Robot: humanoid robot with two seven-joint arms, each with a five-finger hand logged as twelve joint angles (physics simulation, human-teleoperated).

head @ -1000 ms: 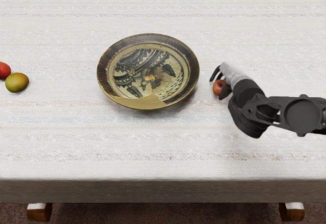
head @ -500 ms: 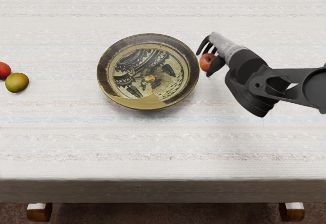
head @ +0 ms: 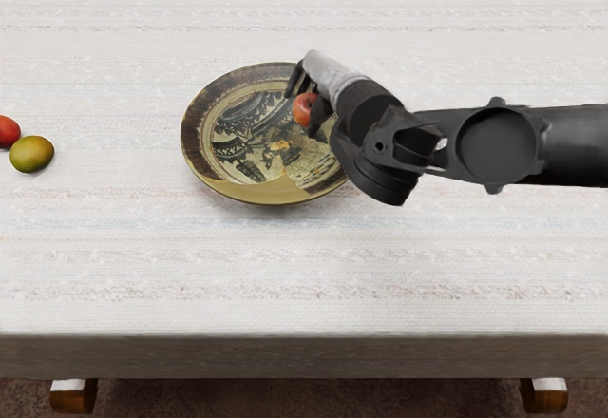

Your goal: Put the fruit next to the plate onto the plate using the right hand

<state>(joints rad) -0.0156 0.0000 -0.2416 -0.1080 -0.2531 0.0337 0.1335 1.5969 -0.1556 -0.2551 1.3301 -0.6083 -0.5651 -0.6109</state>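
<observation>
A small red fruit (head: 304,108) is held in my right hand (head: 310,98), whose fingers are curled around it. The hand hovers over the right half of the round patterned plate (head: 220,112), which lies on the table's middle. The dark right arm (head: 494,144) reaches in from the right edge and covers the plate's right rim. I cannot tell whether the fruit touches the plate. No left arm shows.
At the left edge lie a red fruit (head: 8,131) and a yellow-green mango (head: 31,154). The table (head: 304,266) is covered with a pale woven cloth; its front edge runs along the bottom.
My right hand lifted the red fruit from the cloth right of the plate and carried it left, over the plate's right half.
</observation>
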